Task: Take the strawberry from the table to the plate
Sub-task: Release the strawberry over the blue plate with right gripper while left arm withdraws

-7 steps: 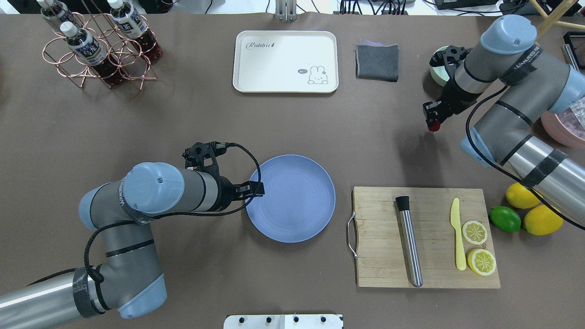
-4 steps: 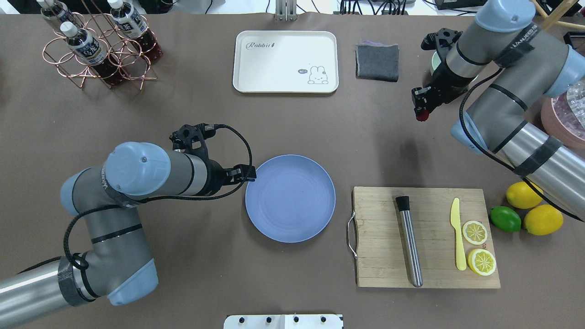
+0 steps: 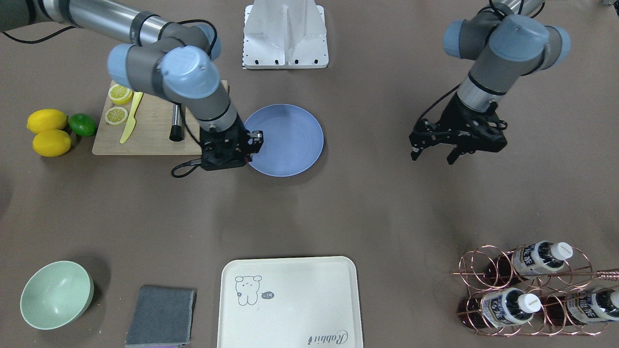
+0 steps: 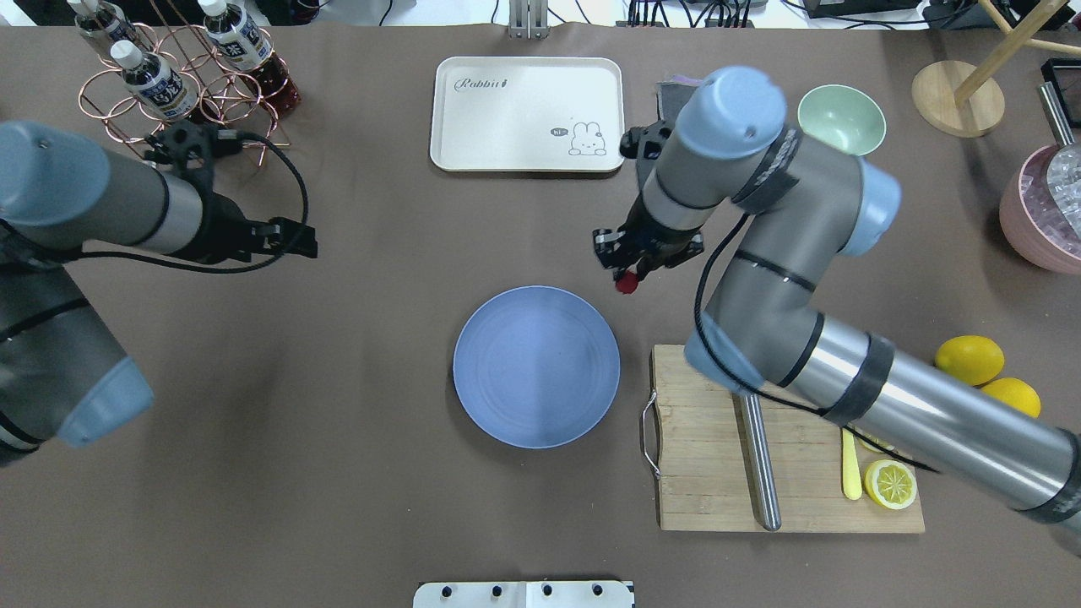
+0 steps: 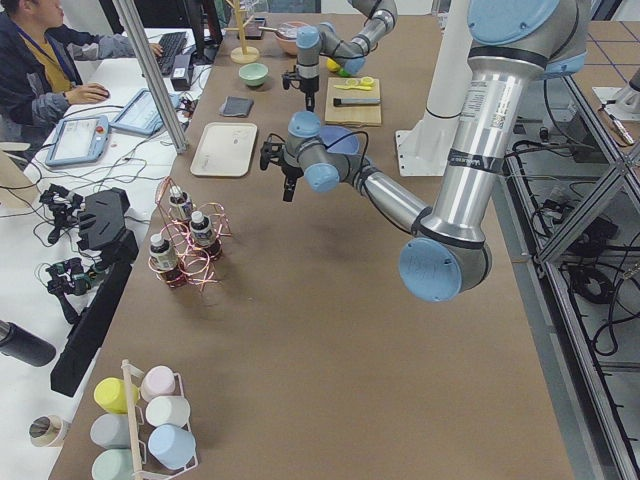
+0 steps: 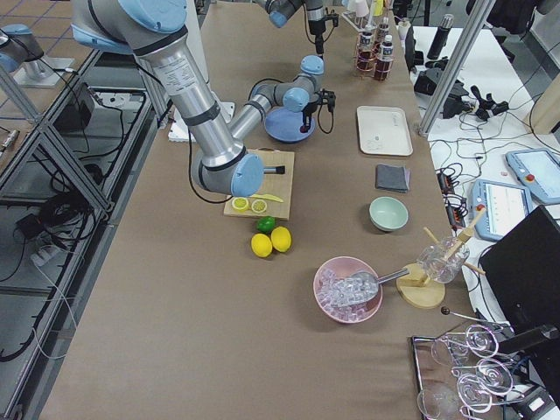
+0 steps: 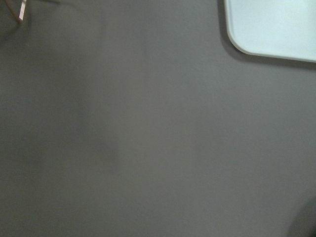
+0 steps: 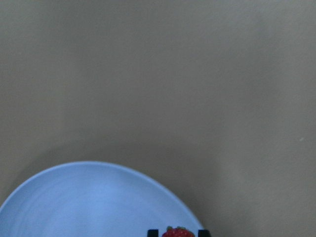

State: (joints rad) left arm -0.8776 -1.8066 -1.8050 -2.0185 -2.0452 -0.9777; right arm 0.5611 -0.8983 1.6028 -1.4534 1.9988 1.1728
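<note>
The strawberry [image 4: 625, 285] is a small dark-red berry pinched in my right gripper [image 4: 627, 277], which is shut on it. It hangs just beyond the far right rim of the blue-grey plate [image 4: 536, 366]. In the right wrist view the strawberry [image 8: 177, 232] shows at the bottom edge between two black fingertips, with the plate [image 8: 94, 197] below and to the left. The front-facing view has the right gripper [image 3: 244, 147] at the plate's [image 3: 290, 140] edge. My left gripper [image 3: 433, 153] hangs open and empty over bare table [image 4: 380, 355], well to the plate's left.
A wooden cutting board [image 4: 785, 439] with a metal rod, yellow knife and lemon slice lies right of the plate, under my right arm. Lemons [image 4: 969, 359] sit beyond it. A cream tray [image 4: 528, 114], mint bowl [image 4: 841, 118], bottle rack [image 4: 169, 76] and pink ice bowl [image 4: 1043, 219] line the back.
My right arm has swept from the far right toward the plate, carrying the strawberry. My left arm has pulled back from the plate's left rim toward the bottle rack.
</note>
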